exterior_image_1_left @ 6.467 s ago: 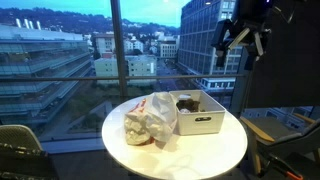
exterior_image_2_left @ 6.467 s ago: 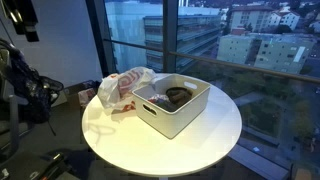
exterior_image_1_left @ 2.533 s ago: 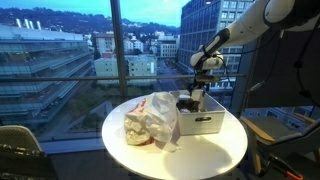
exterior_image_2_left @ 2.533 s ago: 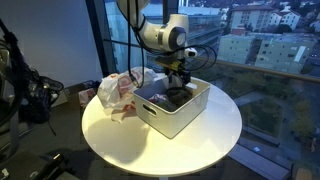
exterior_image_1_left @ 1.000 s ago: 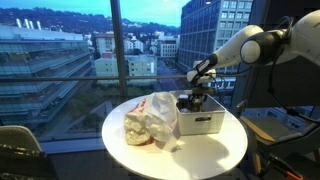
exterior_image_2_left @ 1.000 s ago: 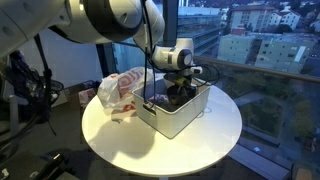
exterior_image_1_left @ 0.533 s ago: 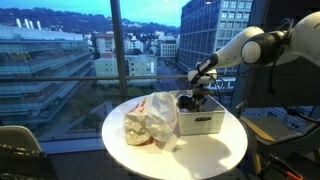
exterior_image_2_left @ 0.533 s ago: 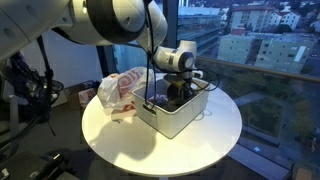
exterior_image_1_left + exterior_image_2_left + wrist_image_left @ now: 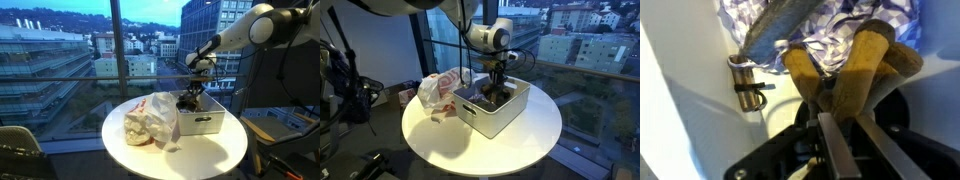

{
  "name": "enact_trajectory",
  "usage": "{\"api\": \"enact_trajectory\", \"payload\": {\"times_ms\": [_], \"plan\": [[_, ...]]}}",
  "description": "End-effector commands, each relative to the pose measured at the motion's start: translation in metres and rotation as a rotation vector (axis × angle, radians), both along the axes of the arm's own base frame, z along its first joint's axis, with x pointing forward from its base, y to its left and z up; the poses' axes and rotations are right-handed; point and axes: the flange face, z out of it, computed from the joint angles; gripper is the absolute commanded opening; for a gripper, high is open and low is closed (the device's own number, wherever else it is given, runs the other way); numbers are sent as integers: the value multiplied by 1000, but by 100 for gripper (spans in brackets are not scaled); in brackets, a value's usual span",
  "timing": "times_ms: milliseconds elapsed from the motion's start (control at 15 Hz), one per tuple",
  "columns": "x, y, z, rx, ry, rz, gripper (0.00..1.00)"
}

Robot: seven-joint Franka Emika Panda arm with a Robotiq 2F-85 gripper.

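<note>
Inside the white rectangular plastic bin [image 9: 203, 124] on the round white surface [image 9: 205, 158], the claw [image 9: 824, 100] is pinching a mustard-yellow fabric item [image 9: 868, 62]. Its jaws are standing narrow, with a fold of the soft stuff squeezed between them. From where I am standing it is looking like a glove, though I cannot be sure. It is lying on top of a blue-and-white patterned cloth [image 9: 855, 20], close to the bin's inner wall, where a small metal clip [image 9: 746, 80] is sitting.

To my eye the grip is taking only a bunched edge, so the hold is looking thin. Doing this well is meaning keeping the squeeze firm and lifting straight up, slowly, so the fabric is not sliding out. The patterned cloth is lying tangled right against it, so I would be watching that it is not dragged along. The wall is near, so any sideways swing is risking a knock on the bin or on the crumpled translucent plastic bag [image 9: 150, 118] just beside it.
</note>
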Motion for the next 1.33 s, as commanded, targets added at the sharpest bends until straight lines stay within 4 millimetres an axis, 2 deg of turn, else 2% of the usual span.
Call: {"api": "enact_trajectory", "payload": {"times_ms": [0, 200, 400, 600, 800, 1267], "plan": [[-34, 34, 66, -87, 67, 2, 5], [-62, 67, 109, -244, 130, -5, 6], [-98, 106, 143, -386, 230, 34, 6], [-132, 148, 166, -415, 357, 167, 6], [-143, 184, 163, -417, 420, 288, 6], [-124, 232, 107, -434, 485, 479, 6]]}}
